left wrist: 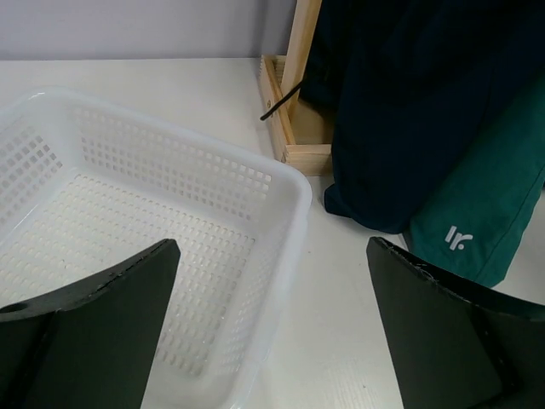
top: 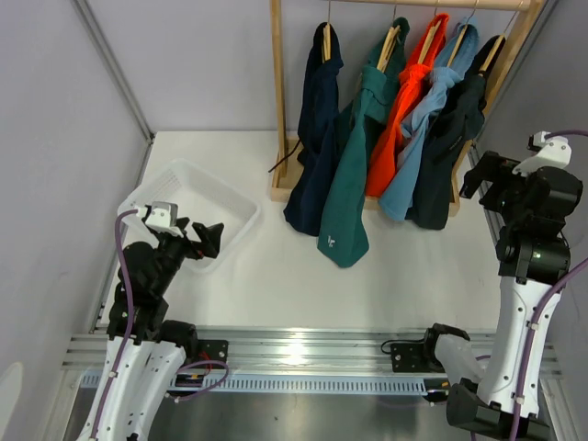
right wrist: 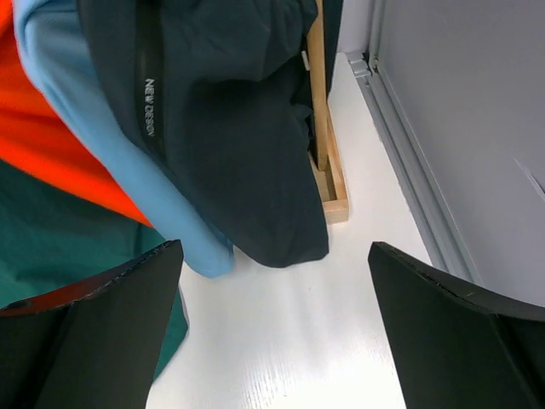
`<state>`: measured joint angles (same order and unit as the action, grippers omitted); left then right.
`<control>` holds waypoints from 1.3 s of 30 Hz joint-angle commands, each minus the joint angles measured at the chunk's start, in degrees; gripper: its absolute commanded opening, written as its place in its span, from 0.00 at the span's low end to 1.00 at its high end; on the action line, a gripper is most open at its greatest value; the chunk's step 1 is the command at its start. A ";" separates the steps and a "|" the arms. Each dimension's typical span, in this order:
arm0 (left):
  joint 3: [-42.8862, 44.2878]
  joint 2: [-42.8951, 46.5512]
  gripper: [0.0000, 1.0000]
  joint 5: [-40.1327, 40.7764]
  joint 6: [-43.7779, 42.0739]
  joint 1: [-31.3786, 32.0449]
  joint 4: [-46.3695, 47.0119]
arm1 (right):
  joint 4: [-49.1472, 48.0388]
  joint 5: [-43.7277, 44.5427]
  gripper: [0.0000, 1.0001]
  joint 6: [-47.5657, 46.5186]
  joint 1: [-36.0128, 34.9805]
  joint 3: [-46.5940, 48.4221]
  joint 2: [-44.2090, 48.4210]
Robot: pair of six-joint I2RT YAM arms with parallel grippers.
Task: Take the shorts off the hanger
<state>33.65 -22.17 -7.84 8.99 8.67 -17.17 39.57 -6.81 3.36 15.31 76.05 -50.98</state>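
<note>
The near-black shorts (top: 448, 147) hang at the right end of the rack on a pale wooden hanger (top: 492, 51), whose upper arm shows above the fabric. In the right wrist view the shorts (right wrist: 247, 162) hang just ahead, with white lettering on a seam and the hem close to the table. My right gripper (top: 481, 175) (right wrist: 272, 341) is open and empty, just right of the shorts and apart from them. My left gripper (top: 208, 241) (left wrist: 272, 341) is open and empty over the near right rim of the white basket (top: 220, 184).
Dark navy (top: 317, 101), teal (top: 354, 184), orange (top: 404, 110) and light blue (top: 428, 129) garments hang left of the shorts on a wooden rack (top: 278, 92). Its base frame (right wrist: 328, 170) stands by the right wall rail (right wrist: 409, 170). The basket (left wrist: 285, 247) holds nothing.
</note>
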 commanded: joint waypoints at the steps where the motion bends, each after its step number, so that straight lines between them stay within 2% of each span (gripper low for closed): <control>1: 0.98 0.46 0.99 -1.48 0.41 0.39 2.67 | 0.43 3.12 0.99 2.45 -0.11 3.40 0.35; 4: 0.89 0.29 0.99 -1.48 0.32 0.39 2.67 | -4.75 -0.29 0.99 -2.89 -0.11 2.35 2.90; 6: 0.98 0.20 0.99 -1.57 0.32 0.30 2.67 | -4.08 -12.74 0.99 -15.26 -0.11 3.30 2.99; 8: 0.98 0.20 0.99 -1.57 0.32 0.30 2.67 | -0.92 -21.54 0.99 -23.80 -0.28 4.89 1.50; 12: 0.80 0.03 0.99 -1.74 0.32 0.39 2.84 | 4.53 -24.31 1.00 -25.34 -0.28 12.52 -3.85; 15: 0.81 -0.15 0.99 -2.01 0.32 0.39 2.84 | 6.21 -23.07 0.99 -16.32 -0.19 21.74 -11.57; 16: 0.80 -0.24 0.99 -2.01 0.32 0.39 2.93 | 6.92 -22.47 0.99 -13.58 -0.19 27.43 -14.03; 19: 0.81 -0.24 0.99 -1.92 0.32 0.47 2.84 | 5.88 -21.32 0.99 -2.42 0.42 34.84 -21.78; 22: 0.98 -0.24 0.99 -1.75 0.15 0.47 2.75 | 1.48 -20.53 0.99 7.58 0.60 37.32 -26.18; 24: 0.81 -0.41 0.99 -1.66 0.15 0.47 2.76 | -0.19 -16.33 0.96 10.26 0.16 39.78 -28.72; 26: 0.89 -0.76 0.99 -1.83 0.15 0.47 2.84 | -2.90 -8.18 0.95 9.84 -2.29 40.23 -30.13; 34: 0.98 -1.91 0.99 -2.10 -0.03 0.47 2.84 | -9.86 6.97 0.84 5.62 -7.57 44.35 -38.39; 38: 0.89 -1.91 0.99 -2.01 -0.03 0.47 2.84 | -10.83 12.95 0.68 3.59 -8.02 47.43 -43.58; 39: 0.98 -1.82 0.99 -2.01 -0.03 0.47 2.76 | -10.92 13.31 0.67 3.33 -8.02 47.61 -44.11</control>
<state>33.65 -23.94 -9.17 8.97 8.88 -16.82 32.45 -0.71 8.40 7.33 120.62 -93.17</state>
